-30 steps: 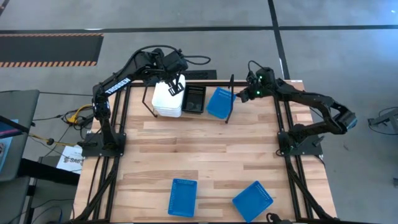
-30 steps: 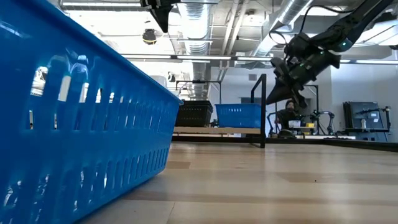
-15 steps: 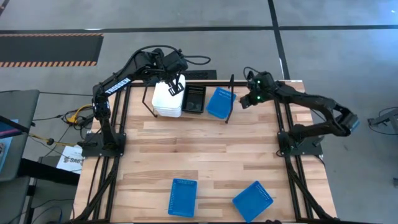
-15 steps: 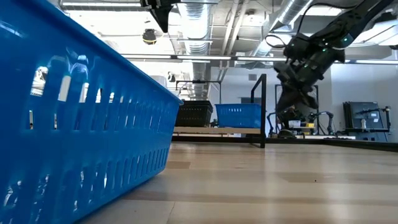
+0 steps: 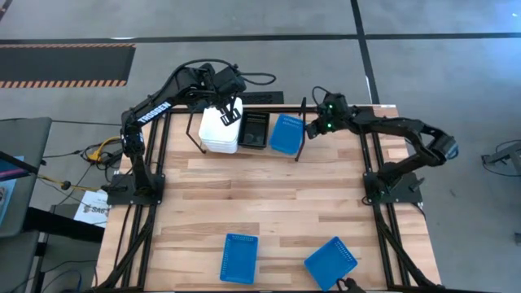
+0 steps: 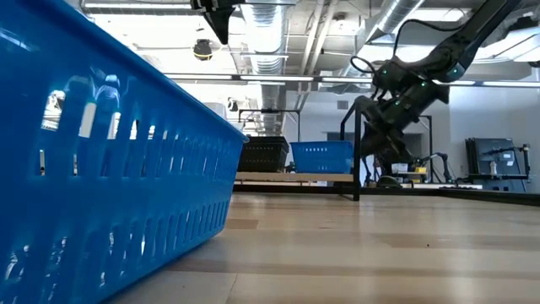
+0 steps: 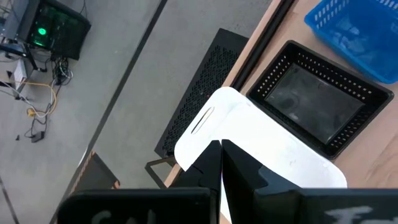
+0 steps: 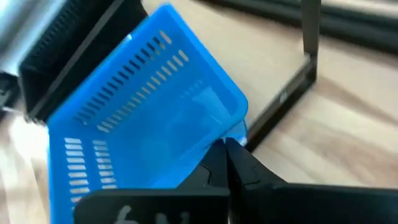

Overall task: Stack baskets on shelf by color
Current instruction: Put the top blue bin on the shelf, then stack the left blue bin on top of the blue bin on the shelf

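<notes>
The shelf (image 5: 302, 140) stands at the table's far edge. It holds a stack of white baskets (image 5: 216, 130), a black basket (image 5: 254, 129) and one blue basket (image 5: 286, 134), which sits askew. Two more blue baskets (image 5: 239, 257) (image 5: 331, 262) lie flat near the table's near edge. My left gripper (image 5: 230, 112) (image 7: 221, 147) is shut and hangs high above the white stack (image 7: 273, 143), clear of it. My right gripper (image 5: 313, 128) (image 8: 225, 145) is shut, low beside the shelf's right end post (image 6: 358, 152), with its tips at the blue basket's right rim (image 8: 231, 118). My right gripper comes slanting down from the table's right, its shut fingers (image 8: 216, 155) at the right rim of the blue basket on the shelf. The fingers themselves hide the meeting place, so I cannot tell whether they touch it.
The shelf's right end frame (image 8: 298, 81) stands close beside my right gripper. Bare wooden table (image 5: 269, 191) lies between the shelf and the two near blue baskets. One near blue basket (image 6: 101, 169) fills the low view's left half.
My right gripper has moved toward the table's left and down, from beyond the shelf's right end to the blue basket's right rim. My left gripper and all the baskets but the blue one on the shelf have kept still; that one has turned a little straighter.
</notes>
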{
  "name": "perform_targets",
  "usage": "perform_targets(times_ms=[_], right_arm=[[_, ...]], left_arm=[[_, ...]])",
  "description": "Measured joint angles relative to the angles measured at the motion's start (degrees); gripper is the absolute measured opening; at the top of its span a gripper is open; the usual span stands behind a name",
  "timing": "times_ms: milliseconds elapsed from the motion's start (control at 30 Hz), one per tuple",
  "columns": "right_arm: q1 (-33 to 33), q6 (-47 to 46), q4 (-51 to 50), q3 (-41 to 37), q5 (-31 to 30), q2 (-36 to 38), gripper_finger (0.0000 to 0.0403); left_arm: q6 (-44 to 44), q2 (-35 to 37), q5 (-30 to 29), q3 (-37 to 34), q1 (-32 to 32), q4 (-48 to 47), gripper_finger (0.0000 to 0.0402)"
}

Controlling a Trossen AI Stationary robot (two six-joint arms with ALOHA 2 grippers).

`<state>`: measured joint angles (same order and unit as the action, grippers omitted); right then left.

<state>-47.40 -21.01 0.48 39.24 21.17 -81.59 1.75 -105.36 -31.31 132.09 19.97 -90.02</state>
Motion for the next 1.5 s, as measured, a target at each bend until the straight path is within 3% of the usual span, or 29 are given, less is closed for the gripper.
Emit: perform_targets(times_ms=[233, 1000, 1233, 1500], right_arm=[[-0.68, -1.50, 5.97, 0.00, 0.02, -0.23, 0.0000], [-0.17, -2.54, 9.65, 0.00, -0.08, -0.20, 0.0001], [-3.45, -0.01, 0.08, 0.00, 1.03, 3.57, 0.0001], [-7.83, 2.96, -13.40, -0.02, 1.19, 18.41, 0.0001]], left_arm=[[-0.01, 0.00, 0.00, 0.00, 0.00, 0.00, 0.0000], [-0.58, 0.00, 0.02, 0.00, 0.00, 0.00, 0.0000], [-0.74, 0.00, 0.54, 0.00, 0.00, 0.02, 0.0000], [-2.00, 0.00, 8.54, 0.00, -0.02, 0.00, 0.0000]])
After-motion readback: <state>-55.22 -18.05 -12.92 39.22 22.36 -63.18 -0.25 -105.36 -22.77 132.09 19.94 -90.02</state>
